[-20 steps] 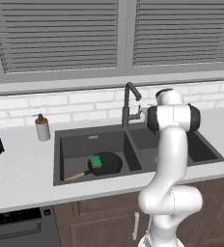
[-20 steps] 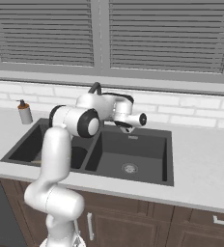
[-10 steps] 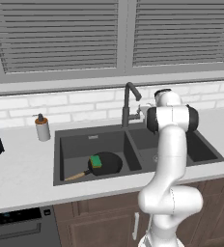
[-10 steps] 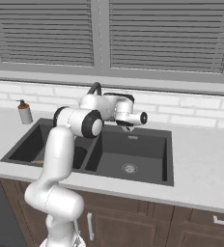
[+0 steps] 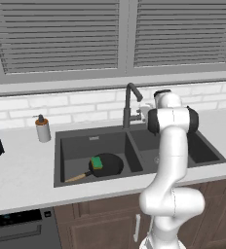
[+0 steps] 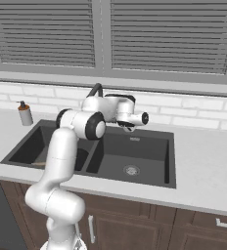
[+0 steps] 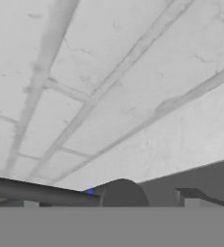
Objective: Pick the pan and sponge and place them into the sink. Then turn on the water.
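The sink [image 5: 134, 168] fills the middle of the left base picture, its two dark basins sunk in the pale counter [image 5: 17, 175]. In the right base picture the same sink [image 6: 149, 166] lies across the centre. The white arm [image 5: 168, 160] rises from the lower right of the left base picture and bends toward the back wall. The faucet [image 5: 129, 102] stands at the back rim between the basins, just left of the arm's wrist.

The pan [image 5: 105, 165] lies in the left basin, lower centre-left of the frame, its wooden handle pointing to the lower left. The sponge [image 5: 96, 163] rests on the pan's left part.

The gripper [image 6: 128, 128] sits at centre of the right base picture, above the back of the right-hand basin beside the faucet. Its fingers are spread fully wide and hold nothing. Whether they touch the faucet I cannot tell. A soap bottle [image 5: 43, 129] stands on the counter at left.
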Robot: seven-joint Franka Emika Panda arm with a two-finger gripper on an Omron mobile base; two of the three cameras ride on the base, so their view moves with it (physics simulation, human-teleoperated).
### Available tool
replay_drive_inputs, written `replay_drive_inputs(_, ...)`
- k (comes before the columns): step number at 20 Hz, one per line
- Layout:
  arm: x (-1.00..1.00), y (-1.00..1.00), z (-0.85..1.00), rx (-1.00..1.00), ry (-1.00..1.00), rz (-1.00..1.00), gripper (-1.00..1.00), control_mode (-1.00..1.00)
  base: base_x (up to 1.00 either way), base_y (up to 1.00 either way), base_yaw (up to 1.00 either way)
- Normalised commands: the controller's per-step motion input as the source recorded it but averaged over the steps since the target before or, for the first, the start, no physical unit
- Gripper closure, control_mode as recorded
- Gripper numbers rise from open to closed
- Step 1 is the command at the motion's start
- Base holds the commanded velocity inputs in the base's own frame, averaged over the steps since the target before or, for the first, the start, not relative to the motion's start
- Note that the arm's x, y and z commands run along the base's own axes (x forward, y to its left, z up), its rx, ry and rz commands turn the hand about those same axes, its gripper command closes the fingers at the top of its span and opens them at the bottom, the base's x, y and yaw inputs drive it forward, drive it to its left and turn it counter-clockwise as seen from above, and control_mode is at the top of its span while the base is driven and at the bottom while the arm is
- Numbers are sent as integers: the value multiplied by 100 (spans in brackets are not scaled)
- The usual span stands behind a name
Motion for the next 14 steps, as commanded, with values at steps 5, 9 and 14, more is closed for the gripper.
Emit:
replay_drive_inputs(5, 27, 6, -19, 0, 0, 0, 100, -100, 0, 0, 0)
replay_drive_inputs(9, 23, 1, -16, 0, 0, 0, 100, -100, 0, 0, 0)
replay_drive_inputs(14, 8, 0, -11, 1, 2, 0, 100, -100, 0, 0, 0)
